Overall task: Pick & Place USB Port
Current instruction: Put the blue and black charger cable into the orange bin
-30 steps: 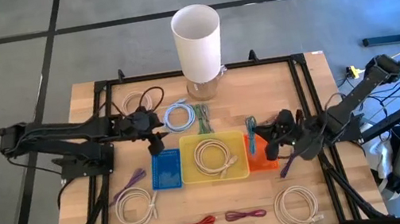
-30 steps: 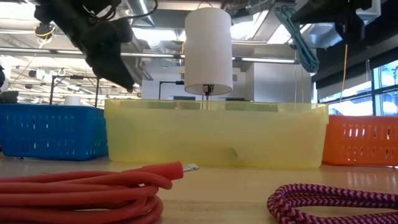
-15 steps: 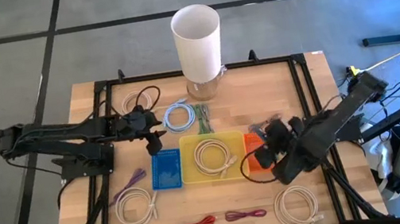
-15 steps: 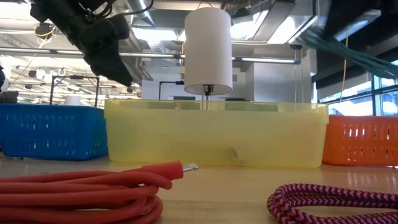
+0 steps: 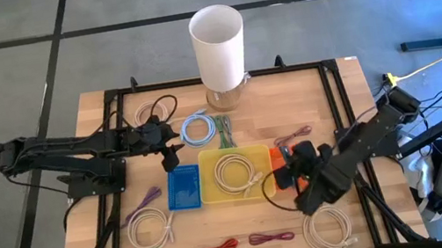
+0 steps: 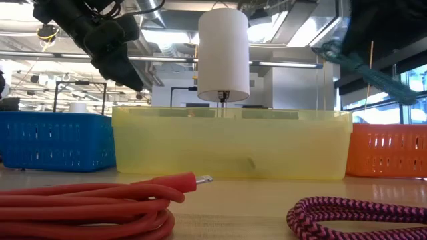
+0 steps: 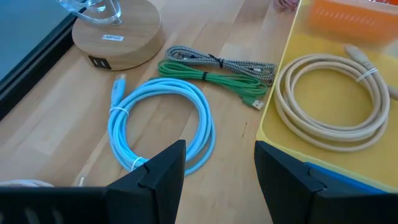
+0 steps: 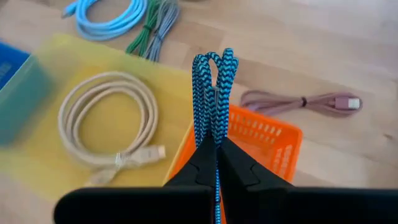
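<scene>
table [image 5: 343,105] | wooden | carried: lamp base [image 5: 227,98]; blue bin [image 5: 183,189]; yellow bin [image 5: 211,195]; orange bin [image 5: 280,182]; loose coiled cables [image 5: 199,128]

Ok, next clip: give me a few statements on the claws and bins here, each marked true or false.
1. The right claw is shut on the blue braided cable. True.
2. The left claw holds the light blue cable. False: it is open above it, holding nothing.
3. The yellow bin holds a cream cable. True.
4. The orange bin sits between the blue and yellow bins. False: the yellow bin is the middle one.
</scene>
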